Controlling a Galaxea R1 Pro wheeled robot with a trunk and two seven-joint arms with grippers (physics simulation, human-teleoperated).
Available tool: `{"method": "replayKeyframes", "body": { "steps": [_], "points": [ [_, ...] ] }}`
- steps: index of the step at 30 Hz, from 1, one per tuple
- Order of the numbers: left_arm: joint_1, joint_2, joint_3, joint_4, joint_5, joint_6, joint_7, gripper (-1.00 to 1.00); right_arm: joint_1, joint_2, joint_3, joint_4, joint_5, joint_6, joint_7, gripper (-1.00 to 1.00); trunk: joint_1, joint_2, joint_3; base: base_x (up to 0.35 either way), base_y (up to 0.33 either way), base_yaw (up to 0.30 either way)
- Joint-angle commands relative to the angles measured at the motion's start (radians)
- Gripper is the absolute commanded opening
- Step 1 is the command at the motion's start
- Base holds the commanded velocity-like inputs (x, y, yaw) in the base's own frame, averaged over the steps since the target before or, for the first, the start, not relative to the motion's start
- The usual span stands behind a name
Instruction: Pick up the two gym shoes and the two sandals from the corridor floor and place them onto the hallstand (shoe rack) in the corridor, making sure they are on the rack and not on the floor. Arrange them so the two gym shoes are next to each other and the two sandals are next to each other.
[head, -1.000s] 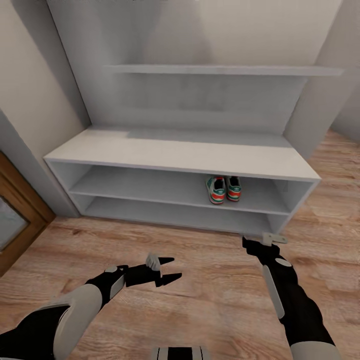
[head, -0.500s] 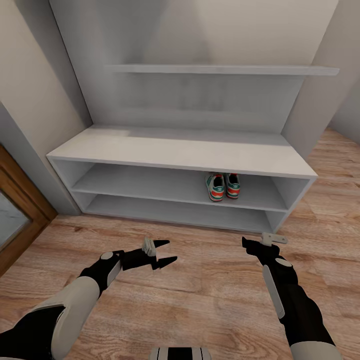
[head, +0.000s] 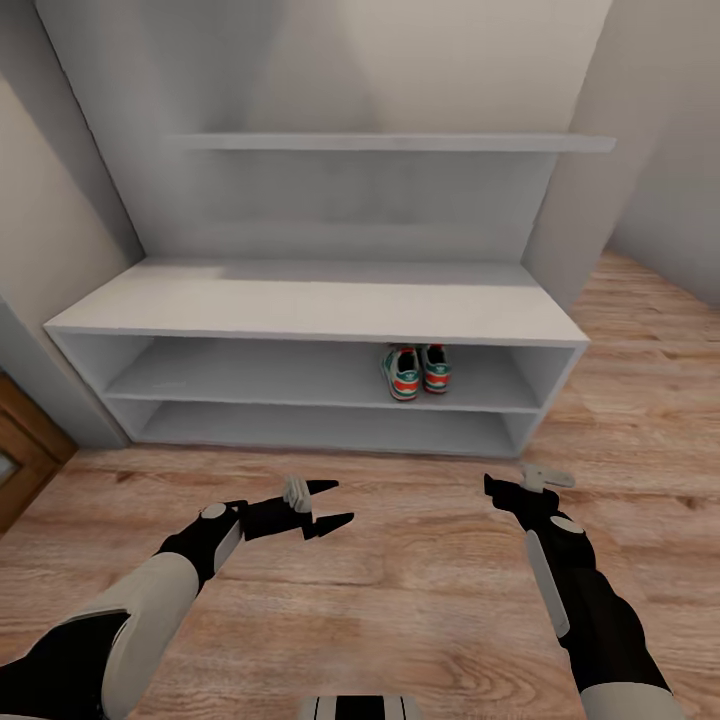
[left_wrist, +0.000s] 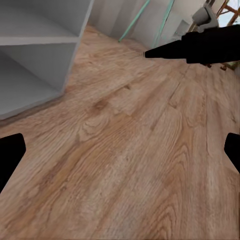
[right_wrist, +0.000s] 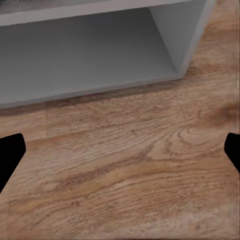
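Already the two gym shoes (head: 417, 370) sat side by side on the middle shelf of the hallstand (head: 310, 310), heels outward, so that pair looked finished. Both the left gripper (head: 326, 507) and the right gripper (head: 510, 487) hung spread and empty over the corridor floor (head: 400, 590), apparently free for the sandals.

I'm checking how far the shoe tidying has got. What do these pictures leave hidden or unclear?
- Gym shoes, head view: only the heels show on the hallstand's middle shelf; the bench top hides the toes.
- Right end effector, head view: seen end-on, so the finger gap is unclear; its wrist view shows dark tips at both edges.
- Left end effector, head view: open, fingers apart, holding nothing.
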Motion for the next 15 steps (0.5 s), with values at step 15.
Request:
{"method": "replayKeyframes", "body": {
  "steps": [15],
  "points": [
    [-0.001,0.019,0.010,0.001,-0.010,-0.006,-0.003,1.00,0.000,0.000,0.003,-0.001,-0.010,0.004,-0.008,1.00,0.000,0.000,0.008,0.000,0.000,-0.275]
  ]
}}
